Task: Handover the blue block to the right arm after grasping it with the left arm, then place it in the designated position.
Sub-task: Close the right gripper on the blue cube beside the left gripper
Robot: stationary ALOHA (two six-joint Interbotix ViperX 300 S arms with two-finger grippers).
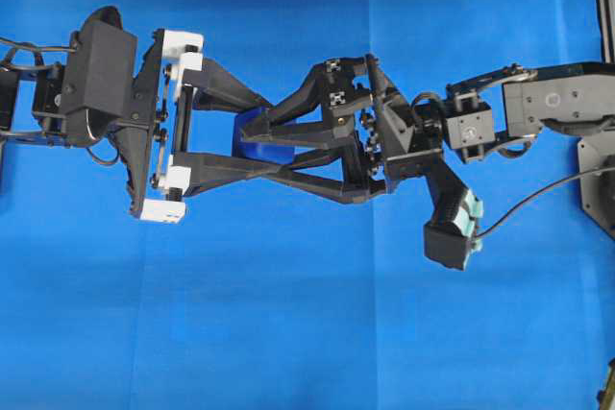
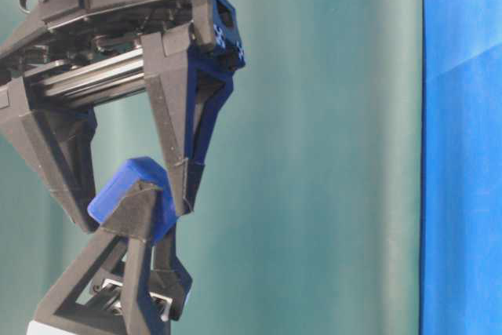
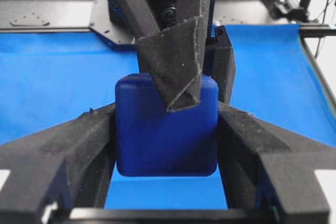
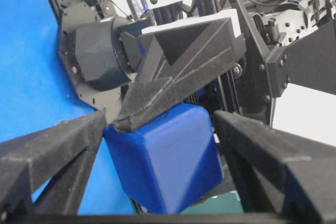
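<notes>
Overhead view: the left claw (image 1: 252,134) (white brackets at its base) and the right claw (image 1: 258,144) meet tip to tip above the blue cloth-covered surface (image 1: 307,333). The blue block (image 1: 256,150) shows only as a small dark patch between the interleaved fingers.

Table-level view: the block (image 2: 128,186) is held in mid-air, pinched at the tip of the left claw (image 2: 149,229), which rises from below. The right claw (image 2: 129,202) reaches down from above, one finger on each side of the block.

Left wrist view: the left claw (image 3: 165,129) is clamped on the block (image 3: 157,135), both finger pads pressed to its sides.

Right wrist view: the right claw (image 4: 160,124) stands spread wide, its fingers straddling the block (image 4: 168,156) with hardly any gap on either side.
</notes>
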